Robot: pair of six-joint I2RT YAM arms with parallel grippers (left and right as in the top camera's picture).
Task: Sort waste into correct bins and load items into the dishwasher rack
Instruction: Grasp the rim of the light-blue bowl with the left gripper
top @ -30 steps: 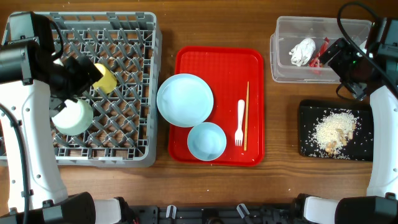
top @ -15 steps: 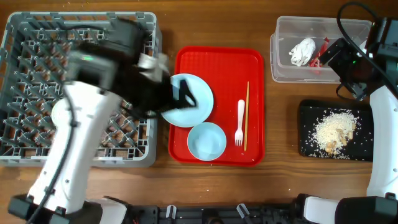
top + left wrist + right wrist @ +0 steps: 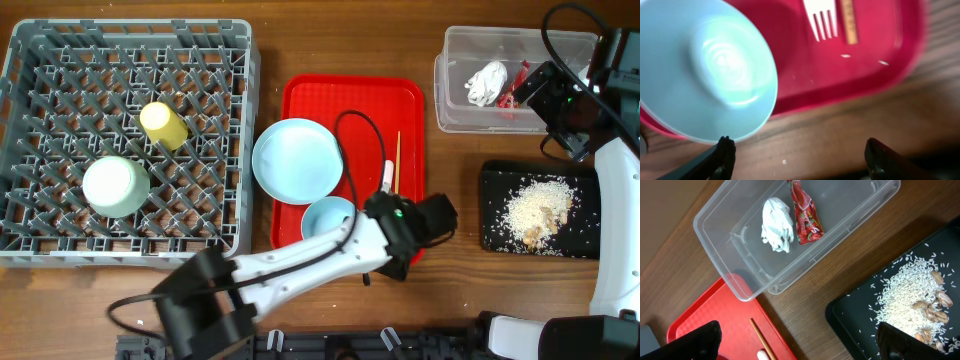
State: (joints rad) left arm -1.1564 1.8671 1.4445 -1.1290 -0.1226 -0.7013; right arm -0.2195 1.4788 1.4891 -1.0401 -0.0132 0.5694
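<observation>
Overhead: fixed high, facing straight down; takes in the whole surface (image 3: 450,290).
Left wrist: very close, angled down on the near edge of the red tray (image 3: 865,65), bowl (image 3: 705,75), fork (image 3: 821,20) tines.
Right wrist: higher, tilted down over clear tub (image 3: 740,235), black tray (image 3: 855,315).
Shared: red tray, all three views.

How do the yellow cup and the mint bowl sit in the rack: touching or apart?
Apart. The overhead view shows bare rack pegs between the yellow cup and the mint bowl.
</observation>
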